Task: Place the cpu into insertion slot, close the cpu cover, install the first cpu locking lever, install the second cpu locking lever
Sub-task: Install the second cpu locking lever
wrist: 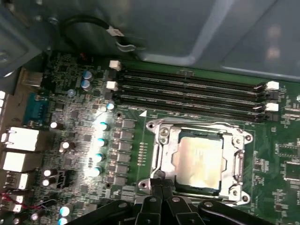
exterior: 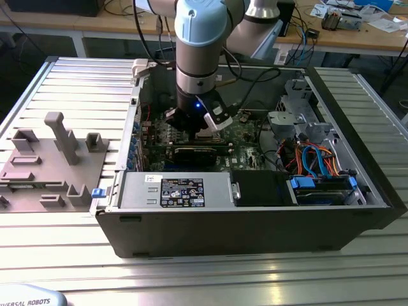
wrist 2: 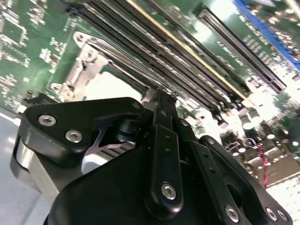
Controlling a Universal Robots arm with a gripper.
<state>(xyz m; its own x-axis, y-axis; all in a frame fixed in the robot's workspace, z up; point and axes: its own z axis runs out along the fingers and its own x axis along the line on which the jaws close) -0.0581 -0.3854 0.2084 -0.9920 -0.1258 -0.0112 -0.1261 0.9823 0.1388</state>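
In the exterior view the nearest thing is the ribbed metal desk [exterior: 204, 268], and on it stands the open computer case [exterior: 255, 223] with a grey power supply [exterior: 172, 191] along its near wall. On the exterior view's left lies a grey fixture block [exterior: 51, 159]. Deeper in the case the arm [exterior: 201, 44] reaches down over the green motherboard [exterior: 245, 143], its claw [exterior: 197, 127] low above the board.

In the first wrist view the claw's black fingers [wrist: 161, 206] are drawn together to a narrow tip at the near edge of the insertion slot [wrist: 164, 185]. They grip nothing that I can see. The cpu [wrist: 199, 159] sits in the slot, silver top showing through the window of the cpu cover [wrist: 164, 150], which lies flat around it. Beyond the slot run the long memory slots [wrist: 187, 93], and behind them the case's grey wall [wrist: 187, 33]
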